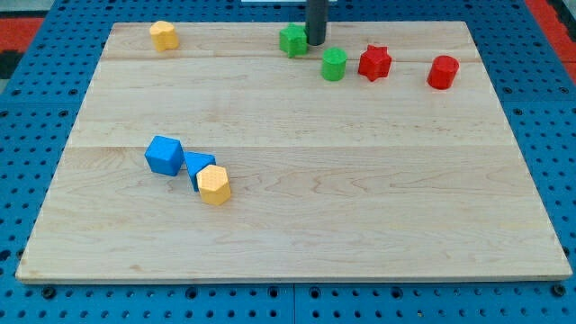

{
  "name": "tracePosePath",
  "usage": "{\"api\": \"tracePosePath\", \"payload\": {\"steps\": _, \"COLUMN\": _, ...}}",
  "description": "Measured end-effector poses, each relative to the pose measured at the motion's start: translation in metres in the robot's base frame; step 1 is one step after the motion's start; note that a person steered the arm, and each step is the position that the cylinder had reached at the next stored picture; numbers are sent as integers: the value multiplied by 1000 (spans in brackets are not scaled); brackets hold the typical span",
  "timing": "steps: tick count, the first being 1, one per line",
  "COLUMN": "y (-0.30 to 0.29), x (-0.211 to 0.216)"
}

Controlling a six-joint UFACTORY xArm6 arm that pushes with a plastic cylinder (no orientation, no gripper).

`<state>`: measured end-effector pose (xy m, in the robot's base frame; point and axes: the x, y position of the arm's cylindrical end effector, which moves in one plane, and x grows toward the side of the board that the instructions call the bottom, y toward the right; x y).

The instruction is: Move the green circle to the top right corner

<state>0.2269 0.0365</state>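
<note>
The green circle (pixel 334 64) is a short green cylinder lying near the view's top, right of centre. My tip (pixel 316 42) stands just up and to the left of it, a small gap apart. The tip is close against the right side of a second green block (pixel 292 40) of irregular shape. A red star (pixel 374 62) sits just right of the green circle. A red cylinder (pixel 442 71) lies further right, toward the top right corner of the wooden board (pixel 297 234).
A yellow block (pixel 163 35) sits near the top left corner. A blue cube (pixel 164 155), a blue triangle (pixel 198 167) and a yellow hexagon (pixel 214 184) cluster at the lower left. A blue pegboard (pixel 27 162) surrounds the board.
</note>
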Motion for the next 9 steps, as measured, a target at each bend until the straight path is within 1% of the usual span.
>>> {"api": "tracePosePath", "payload": {"steps": 1, "y": 66, "x": -13}}
{"api": "tracePosePath", "payload": {"steps": 2, "y": 150, "x": -23}}
{"api": "tracePosePath", "payload": {"steps": 3, "y": 94, "x": 3}}
{"api": "tracePosePath", "payload": {"steps": 5, "y": -28, "x": 14}}
{"api": "tracePosePath", "payload": {"steps": 6, "y": -54, "x": 51}}
{"api": "tracePosePath", "payload": {"steps": 7, "y": -42, "x": 85}}
{"api": "tracePosePath", "payload": {"steps": 8, "y": -23, "x": 86}}
{"api": "tracePosePath", "payload": {"steps": 9, "y": 14, "x": 84}}
